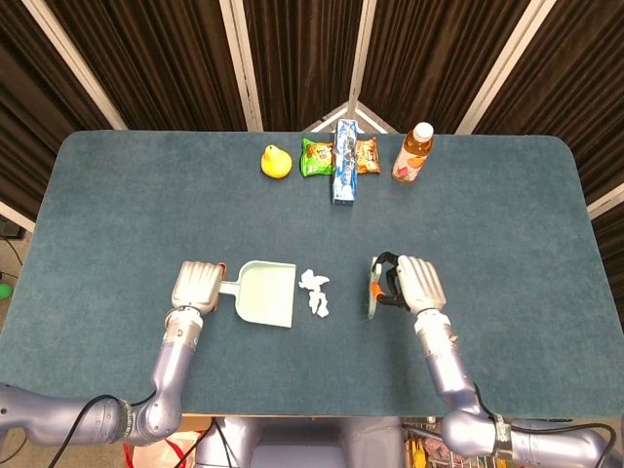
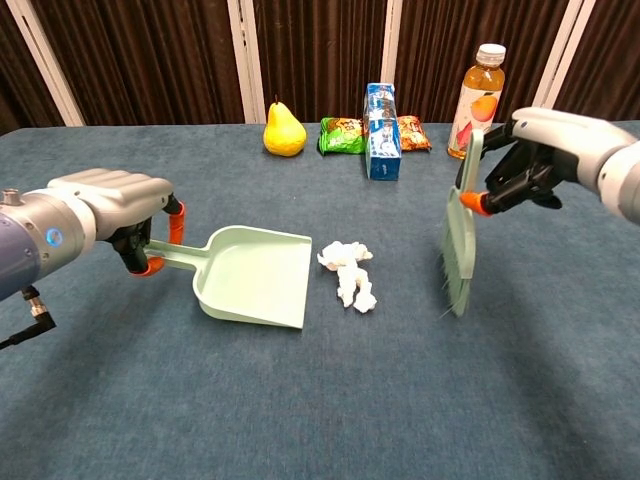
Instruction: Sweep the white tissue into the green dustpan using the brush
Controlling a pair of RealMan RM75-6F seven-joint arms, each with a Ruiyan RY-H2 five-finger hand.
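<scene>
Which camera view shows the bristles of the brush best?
The chest view. There the brush hangs from the right hand seen from the side, with its bristle end just above the table, apart from the white tissue. The head view looks down on it, so the brush is only a thin strip.

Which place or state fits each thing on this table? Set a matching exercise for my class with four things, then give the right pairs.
Things:
1. dustpan
2. brush
3. white tissue
4. pear

Places or states:
A. lying loose between dustpan and brush
B. held by its handle in the left hand
C. at the far edge, left of the snack packets
D. hanging bristles down from the right hand

Pairs: 1-B, 2-D, 3-A, 4-C
</scene>
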